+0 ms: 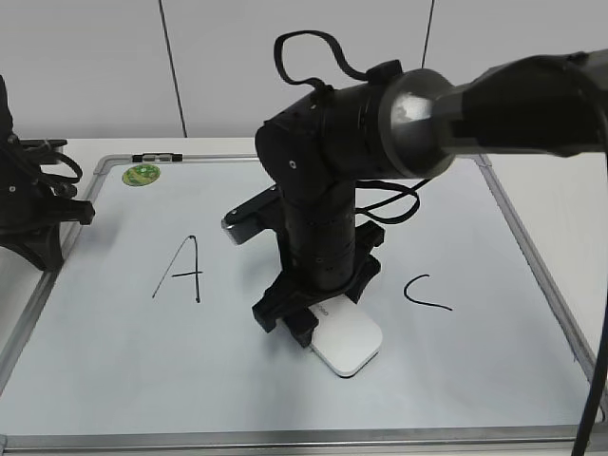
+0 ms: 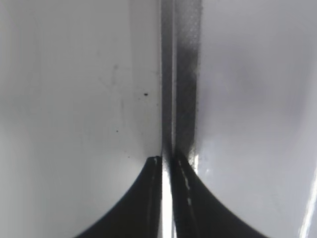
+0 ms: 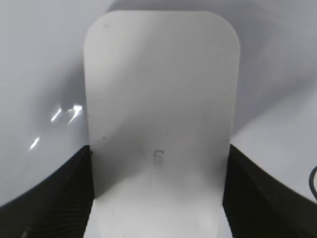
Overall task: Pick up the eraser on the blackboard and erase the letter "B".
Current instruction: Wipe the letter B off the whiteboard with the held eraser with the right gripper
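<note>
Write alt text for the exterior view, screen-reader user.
The right arm reaches down over the middle of the whiteboard, its gripper closed on the white eraser, which rests flat between a handwritten "A" and "C". No "B" is visible. A green magnet sits at the far left corner, near the idle left arm.

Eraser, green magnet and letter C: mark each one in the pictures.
eraser [image 1: 350, 344], exterior view, on its white top, right of the claw.
green magnet [image 1: 142, 174], exterior view, on the middle of its round face.
letter C [image 1: 414, 293], exterior view, on the left curve of the stroke.
</note>
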{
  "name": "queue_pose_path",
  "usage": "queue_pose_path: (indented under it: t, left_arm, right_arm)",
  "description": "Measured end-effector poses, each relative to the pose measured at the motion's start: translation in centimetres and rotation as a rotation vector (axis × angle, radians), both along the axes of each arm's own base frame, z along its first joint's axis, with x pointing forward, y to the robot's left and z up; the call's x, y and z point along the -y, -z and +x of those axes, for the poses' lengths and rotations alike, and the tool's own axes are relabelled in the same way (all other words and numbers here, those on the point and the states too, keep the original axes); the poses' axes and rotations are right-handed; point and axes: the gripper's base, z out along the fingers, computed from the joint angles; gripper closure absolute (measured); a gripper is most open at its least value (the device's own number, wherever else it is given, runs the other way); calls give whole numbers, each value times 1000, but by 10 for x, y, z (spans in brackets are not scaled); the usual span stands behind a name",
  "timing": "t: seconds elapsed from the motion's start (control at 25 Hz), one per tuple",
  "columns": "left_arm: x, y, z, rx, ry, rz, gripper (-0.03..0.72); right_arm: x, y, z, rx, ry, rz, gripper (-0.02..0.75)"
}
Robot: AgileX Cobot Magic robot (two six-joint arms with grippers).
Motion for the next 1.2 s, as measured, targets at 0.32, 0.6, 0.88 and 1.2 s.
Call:
queue_pose_path:
  t: [0.32, 0.6, 0.88, 1.2]
  left_arm:
    - [0, 0, 0, 0, 0, 0, 659]
    - [0, 0, 0, 0, 0, 0, 659]
    - [0, 0, 0, 0, 0, 0, 659]
    - [0, 0, 0, 0, 0, 0, 659]
  right_arm:
    - [30, 0, 24, 11, 106, -9, 204]
    - [43, 0, 34, -5, 191, 20, 204]
    - [28, -1, 30, -43, 205, 156, 204]
    - [26, -1, 31, -39, 201, 180, 204]
